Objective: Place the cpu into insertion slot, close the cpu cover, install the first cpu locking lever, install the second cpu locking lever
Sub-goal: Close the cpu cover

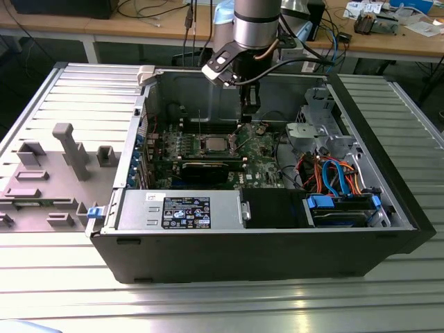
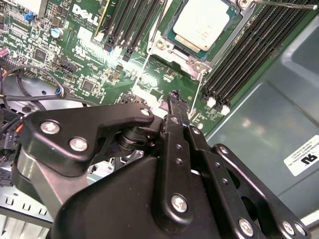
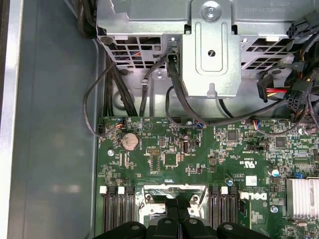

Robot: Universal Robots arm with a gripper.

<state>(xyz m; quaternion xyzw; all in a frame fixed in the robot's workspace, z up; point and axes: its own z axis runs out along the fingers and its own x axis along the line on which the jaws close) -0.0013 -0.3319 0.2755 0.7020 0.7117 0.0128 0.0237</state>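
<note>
While one cpu sits in one insertion slot, one pincer closed, empty

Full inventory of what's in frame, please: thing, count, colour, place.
table: one, silvery, ribbed, under everything
computer case: one, black, open, on the table
motherboard: one, green, inside the case
insertion slot: one, silvery rim, mid motherboard
cpu: one, silver-grey, seated in the insertion slot
cpu cover: one, silvery frame, raised open beside the chip
memory slots: several, black, flanking the slot
power supply: one, grey, case's near side in the exterior view
cables: many, black, orange, blue, exterior view's right
fixtures: several, grey, table at the exterior view's left
arm: one, silver, above the case
gripper: one, black, over the motherboard near the slot
</note>
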